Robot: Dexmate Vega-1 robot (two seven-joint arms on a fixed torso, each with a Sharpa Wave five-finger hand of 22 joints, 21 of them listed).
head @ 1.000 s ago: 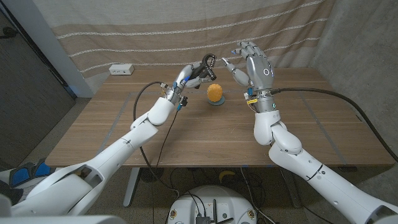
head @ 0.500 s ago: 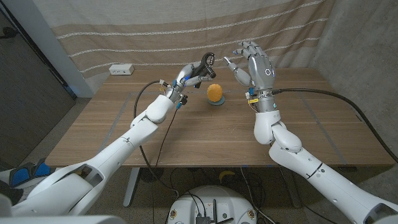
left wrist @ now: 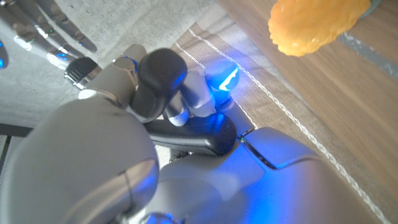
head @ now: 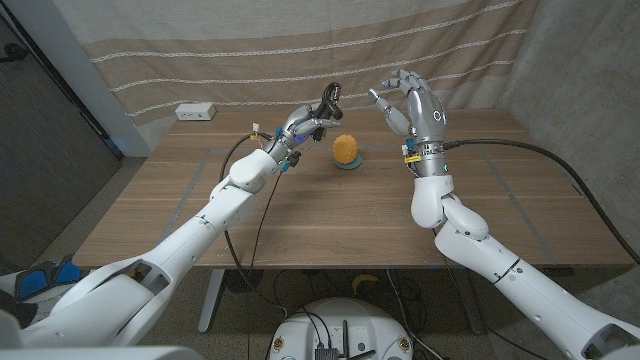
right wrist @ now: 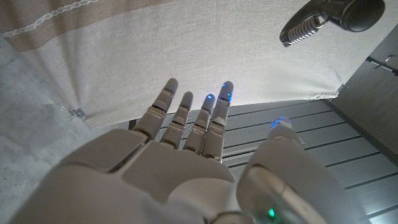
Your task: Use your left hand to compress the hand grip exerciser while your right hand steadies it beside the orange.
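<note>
My left hand [head: 303, 121] holds the black hand grip exerciser [head: 331, 103] raised above the table, just left of the orange [head: 346, 149]. In the left wrist view the fingers [left wrist: 186, 93] wrap the exerciser's black handle [left wrist: 160, 78], with the orange [left wrist: 317, 23] beyond. My right hand [head: 412, 104] is lifted to the right of the orange, fingers spread and holding nothing, a short gap away from the exerciser. The right wrist view shows that hand [right wrist: 186, 155] with fingers apart and the exerciser's handle tip [right wrist: 329, 17] ahead of it.
The orange sits on a small blue-grey dish [head: 348, 163] on the wooden table [head: 330, 215]. A white power strip [head: 195, 111] lies at the far left edge. A striped curtain [head: 300, 50] hangs behind the table.
My left hand has turned the exerciser slightly. My right hand has drifted a little to the right, staying apart from the exerciser.
</note>
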